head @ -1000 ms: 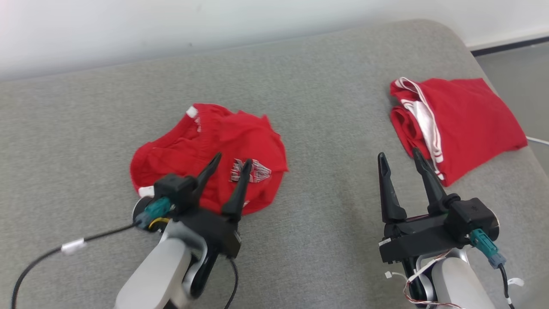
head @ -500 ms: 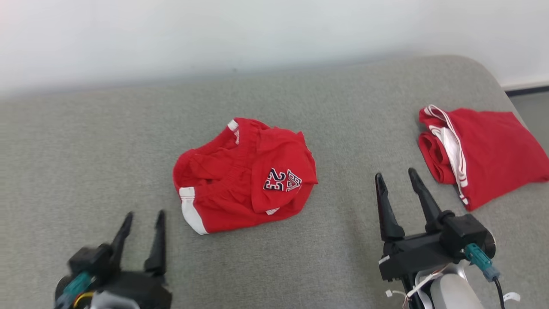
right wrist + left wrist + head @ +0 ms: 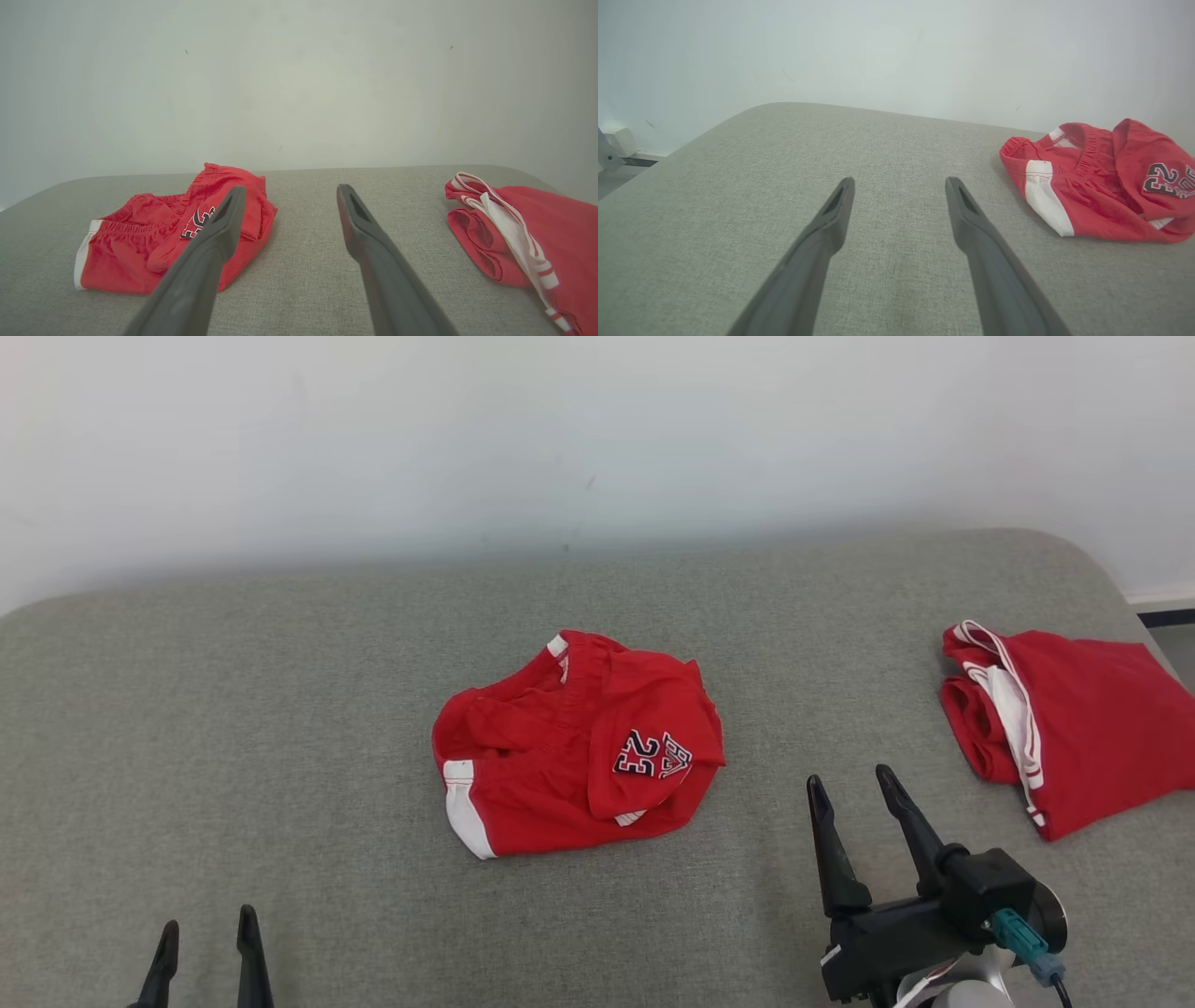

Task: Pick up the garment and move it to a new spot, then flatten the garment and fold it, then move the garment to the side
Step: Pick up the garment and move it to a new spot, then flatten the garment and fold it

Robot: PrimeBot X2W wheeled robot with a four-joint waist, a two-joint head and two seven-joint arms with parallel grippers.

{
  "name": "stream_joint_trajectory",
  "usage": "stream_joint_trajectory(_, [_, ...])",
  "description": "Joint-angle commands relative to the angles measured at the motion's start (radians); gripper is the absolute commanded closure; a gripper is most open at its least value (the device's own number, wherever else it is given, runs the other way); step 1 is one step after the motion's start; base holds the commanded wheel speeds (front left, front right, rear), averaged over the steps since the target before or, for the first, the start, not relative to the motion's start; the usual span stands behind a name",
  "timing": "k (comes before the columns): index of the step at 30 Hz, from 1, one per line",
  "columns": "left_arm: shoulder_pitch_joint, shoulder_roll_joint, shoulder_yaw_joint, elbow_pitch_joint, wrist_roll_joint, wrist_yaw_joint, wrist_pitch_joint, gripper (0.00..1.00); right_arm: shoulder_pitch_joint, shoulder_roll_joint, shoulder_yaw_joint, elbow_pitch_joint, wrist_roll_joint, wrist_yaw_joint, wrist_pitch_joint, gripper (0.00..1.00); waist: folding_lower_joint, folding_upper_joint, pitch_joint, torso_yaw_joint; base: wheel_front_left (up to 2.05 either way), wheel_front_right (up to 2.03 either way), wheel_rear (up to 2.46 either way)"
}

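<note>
1. Altogether, 2 grippers and 2 red garments show on 1 grey cushion [image 3: 280, 709] set against a white wall [image 3: 560, 429].
2. The left gripper [image 3: 207, 919] sits at the lower left of the head view. Its 2 dark fingers are spread apart and hold nothing, over bare cushion.
3. The crumpled red shorts [image 3: 560, 775] lie mid-cushion, well apart from the left gripper, ahead and to its right. They carry white side trim and a dark "23" on a turned-over flap; the characters beside the number cannot be read.
4. The right gripper [image 3: 848, 777] also has its 2 fingers parted and empty. The shorts lie near it, ahead and to its left, untouched.
5. The folded red garment [image 3: 1083, 728], edged with white stripes, rests at the cushion's right end, just right of the right gripper.
</note>
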Motion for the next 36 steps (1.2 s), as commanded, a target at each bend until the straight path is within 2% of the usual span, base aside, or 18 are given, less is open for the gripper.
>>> stream_joint_trajectory(1, [0.011,-0.006,0.007,-0.013,0.015,0.001,-0.003,0.00,0.014,0.001,0.000,0.001,-0.004,-0.003,0.000,0.00,0.0001,0.0001,-0.006,0.010,0.00,0.00,0.00])
stream_joint_trajectory(10, [0.082,-0.028,0.064,-0.051,0.073,0.001,-0.003,0.00,0.045,0.001,-0.015,0.032,-0.005,-0.003,0.000,0.00,0.0001,0.0001,-0.028,0.019,0.00,0.00,0.00])
stream_joint_trajectory(17, [0.092,-0.031,0.071,-0.047,0.072,0.001,-0.003,0.00,0.066,0.001,-0.040,0.054,-0.028,-0.003,0.000,0.00,0.0001,0.0001,-0.035,0.021,0.00,0.00,0.00])
stream_joint_trajectory(30, [0.069,-0.031,0.046,-0.036,0.064,0.001,-0.003,0.00,0.077,0.001,-0.061,0.073,-0.009,-0.003,0.000,0.00,0.0001,0.0001,-0.023,0.019,0.00,0.00,0.00])
stream_joint_trajectory(36, [0.050,-0.030,-0.006,-0.029,0.051,0.001,-0.003,0.00,0.019,0.001,0.012,0.068,-0.008,-0.003,0.000,0.00,0.0001,0.0001,0.010,0.064,0.00,0.00,0.00])
